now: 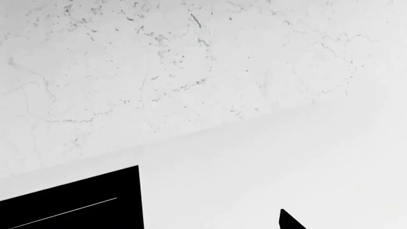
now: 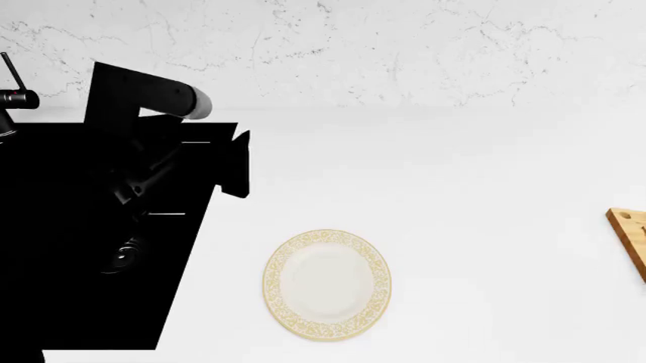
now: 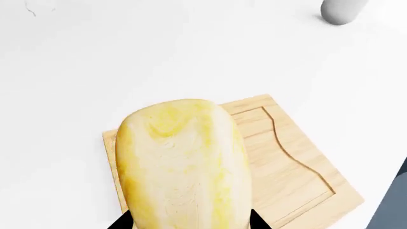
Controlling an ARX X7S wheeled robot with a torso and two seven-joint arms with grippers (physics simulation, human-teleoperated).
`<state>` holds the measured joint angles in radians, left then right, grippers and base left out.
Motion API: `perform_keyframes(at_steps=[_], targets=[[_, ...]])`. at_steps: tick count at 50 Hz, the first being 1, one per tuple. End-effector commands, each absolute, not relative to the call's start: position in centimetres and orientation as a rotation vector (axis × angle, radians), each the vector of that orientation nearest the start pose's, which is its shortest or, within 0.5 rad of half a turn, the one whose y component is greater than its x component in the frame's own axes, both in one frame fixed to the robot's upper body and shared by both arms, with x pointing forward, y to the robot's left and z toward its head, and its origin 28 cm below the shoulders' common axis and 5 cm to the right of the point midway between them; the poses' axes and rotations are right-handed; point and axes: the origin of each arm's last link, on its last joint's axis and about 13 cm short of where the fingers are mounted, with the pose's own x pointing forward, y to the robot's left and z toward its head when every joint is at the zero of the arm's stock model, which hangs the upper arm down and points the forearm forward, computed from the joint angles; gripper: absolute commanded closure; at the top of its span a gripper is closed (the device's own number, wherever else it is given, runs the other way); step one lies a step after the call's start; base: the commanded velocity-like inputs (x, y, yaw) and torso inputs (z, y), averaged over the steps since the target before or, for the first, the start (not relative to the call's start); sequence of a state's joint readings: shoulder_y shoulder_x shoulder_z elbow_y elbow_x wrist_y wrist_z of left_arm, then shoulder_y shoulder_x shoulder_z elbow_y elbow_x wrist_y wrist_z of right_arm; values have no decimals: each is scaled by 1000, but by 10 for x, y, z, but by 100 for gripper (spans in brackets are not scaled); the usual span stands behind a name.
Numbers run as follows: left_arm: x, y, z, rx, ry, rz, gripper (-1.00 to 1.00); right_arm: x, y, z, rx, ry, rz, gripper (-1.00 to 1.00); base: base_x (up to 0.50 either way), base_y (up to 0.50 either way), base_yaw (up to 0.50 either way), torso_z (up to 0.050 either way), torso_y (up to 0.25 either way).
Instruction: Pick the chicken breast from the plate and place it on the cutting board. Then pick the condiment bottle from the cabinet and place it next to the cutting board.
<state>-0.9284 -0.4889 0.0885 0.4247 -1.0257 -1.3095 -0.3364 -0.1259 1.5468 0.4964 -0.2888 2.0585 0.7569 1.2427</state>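
We are looking at the chicken breast [image 3: 184, 164] filling the lower middle of the right wrist frame — pale yellow, smooth, streaked with brighter yellow. The right gripper [image 3: 189, 224] is holding it: two dark fingertips [image 3: 121, 223] are showing at the bottom edge, one on each flank of the meat, closed in against it. Behind the meat the cutting board [image 3: 286, 167] is spreading toward the lower right of that frame, light wood with a groove near its edge and a curved cut line; whether the chicken breast is touching the wood or hanging above it, we cannot tell. A grey rounded object [image 3: 343, 10] is sitting at the upper right of the frame, on the white counter [image 3: 127, 57].

In the head view the plate [image 2: 327, 284] is lying in the lower middle with nothing on it, its gold rim ringing a cream centre. A corner of the cutting board [image 2: 630, 240] is peeking in at the right edge, well apart from the plate.

The left gripper [image 2: 240, 162] is hovering at the upper left of the head view, beside a black surface [image 2: 71, 227] — dark on dark, so we cannot tell how far its fingers are open. The left wrist frame is giving only marbled wall [image 1: 159, 62], white counter, that black surface [image 1: 76, 200] and a dark gripper fingertip at the bottom edge.
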Motion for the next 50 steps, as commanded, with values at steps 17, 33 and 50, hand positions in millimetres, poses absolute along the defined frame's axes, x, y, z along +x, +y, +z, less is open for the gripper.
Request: perform_keyframes(at_steps=[17, 33, 50], targets=[[286, 239, 257, 122, 120, -292, -100, 217, -283, 262, -8, 509, -761, 100, 0, 0, 0, 0, 0], [287, 239, 262, 120, 117, -260, -100, 236, -291, 255, 2, 522, -750, 100, 0, 0, 0, 0, 0], [287, 240, 261, 117, 123, -251, -100, 235, -295, 245, -31, 581, -827, 100, 0, 0, 0, 0, 0]])
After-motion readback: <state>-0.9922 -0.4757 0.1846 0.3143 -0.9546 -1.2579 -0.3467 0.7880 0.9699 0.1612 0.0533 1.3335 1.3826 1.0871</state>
